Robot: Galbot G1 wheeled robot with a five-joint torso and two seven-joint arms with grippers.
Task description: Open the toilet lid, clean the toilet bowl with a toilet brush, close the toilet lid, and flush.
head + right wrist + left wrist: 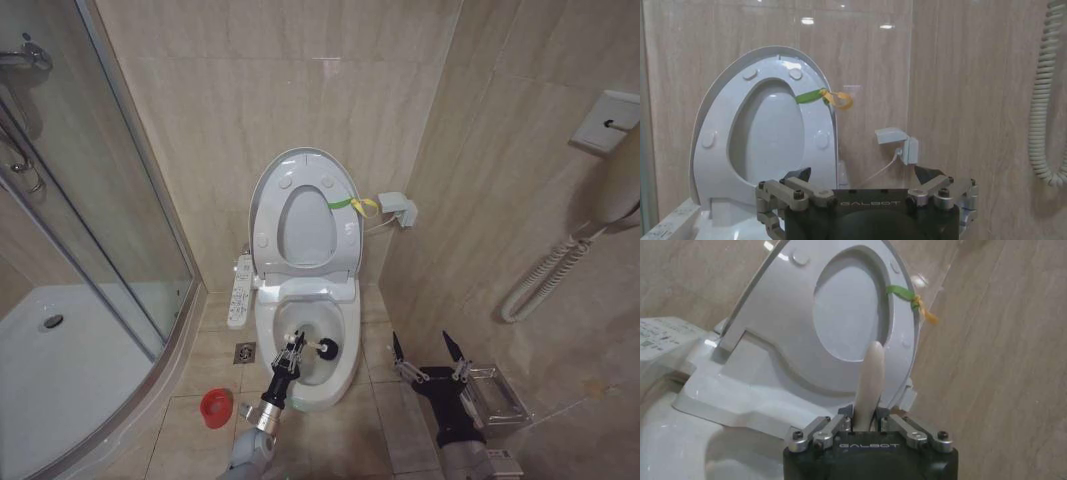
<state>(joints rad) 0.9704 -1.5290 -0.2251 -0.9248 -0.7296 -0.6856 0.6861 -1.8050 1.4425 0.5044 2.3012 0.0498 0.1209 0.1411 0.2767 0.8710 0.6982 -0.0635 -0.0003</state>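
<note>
The toilet lid (262,196) stands raised against the back wall, with the ring seat (343,232) folded up against it and a yellow-green band (343,203) tied at its edge. Below it the toilet bowl (351,325) is uncovered. My left gripper (294,349) is over the bowl, shut on the toilet brush's thin white handle (873,374). The black bristle head (327,348) is down inside the bowl. My right gripper (421,342) hangs open to the right of the toilet, above the floor, holding nothing. The lid (715,120) rises ahead of it in the right wrist view.
A red cup holder (216,406) sits on the floor left of the bowl, near a floor drain (245,352). A white button strip (240,290) flanks the toilet. The glass shower enclosure (90,250) fills the left side. A coiled cord (545,280) and a metal rack (495,395) line the right wall.
</note>
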